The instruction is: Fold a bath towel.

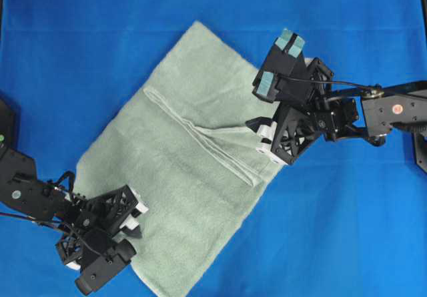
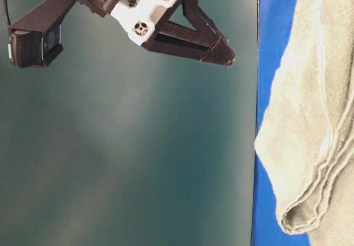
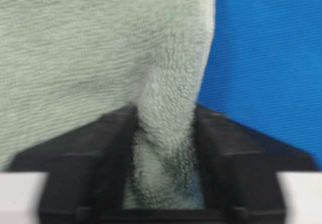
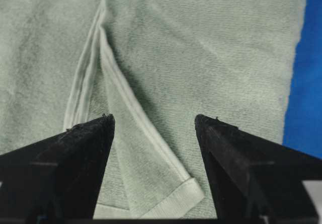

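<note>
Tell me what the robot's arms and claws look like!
Both arms are black, built from blocky parts with thin black cables looping along them. The left gripper and the right gripper each have white blocks and two black, wedge-shaped fingers. The right arm has a small round red mark, and teal pads sit on its camera mount.

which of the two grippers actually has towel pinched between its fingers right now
The left gripper: a ridge of the bath towel is bunched between its fingers. The right gripper hangs open above it.
</note>
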Tool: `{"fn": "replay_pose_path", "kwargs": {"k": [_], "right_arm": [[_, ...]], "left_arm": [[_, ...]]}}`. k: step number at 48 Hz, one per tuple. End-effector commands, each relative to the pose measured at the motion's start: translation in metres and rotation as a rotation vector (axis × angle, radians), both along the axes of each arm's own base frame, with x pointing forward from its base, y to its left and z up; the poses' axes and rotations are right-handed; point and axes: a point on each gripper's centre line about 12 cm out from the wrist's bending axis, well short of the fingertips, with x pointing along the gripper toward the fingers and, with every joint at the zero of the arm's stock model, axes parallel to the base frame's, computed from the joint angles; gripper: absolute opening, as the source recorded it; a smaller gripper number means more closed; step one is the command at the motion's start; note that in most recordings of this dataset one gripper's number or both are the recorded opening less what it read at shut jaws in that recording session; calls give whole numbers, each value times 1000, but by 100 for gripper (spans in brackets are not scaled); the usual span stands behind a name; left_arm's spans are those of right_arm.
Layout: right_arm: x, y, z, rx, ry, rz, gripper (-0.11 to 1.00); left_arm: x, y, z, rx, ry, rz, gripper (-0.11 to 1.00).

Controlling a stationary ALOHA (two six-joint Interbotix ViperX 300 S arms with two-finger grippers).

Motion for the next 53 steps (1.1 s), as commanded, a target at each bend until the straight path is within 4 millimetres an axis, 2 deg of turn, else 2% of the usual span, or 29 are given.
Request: {"fn": "replay_pose_path", "kwargs": {"k": [1, 3, 5, 9, 16, 22, 27, 37, 53], "right_arm": [[1, 4, 11, 0, -37, 17, 65], [0, 7, 11, 0, -36, 24, 65], [0, 9, 12, -1, -36, 31, 65], [-1, 15, 12, -1, -35, 47, 65], [-7, 25, 17, 1, -45, 76, 65], [-16, 32, 21, 0, -52, 97, 65], [-29, 33, 19, 1, -45, 102, 65], [-56, 26, 23, 0, -56, 91, 65], [-88, 15, 27, -15, -47, 55, 65]], "left_arm": [[-1, 6, 6, 19, 25, 4, 28], [-2, 8, 9, 22, 34, 11, 18], [-3, 11, 17, 22, 37, 19, 12], [-1, 16, 34, 15, 25, 32, 12], [5, 21, 76, 0, -16, 49, 12], [16, 41, 110, 15, -38, 94, 12], [29, 61, 125, 33, -63, 127, 12], [66, 110, 143, 128, -141, 104, 12], [142, 198, 177, 264, -266, 122, 12]]}}
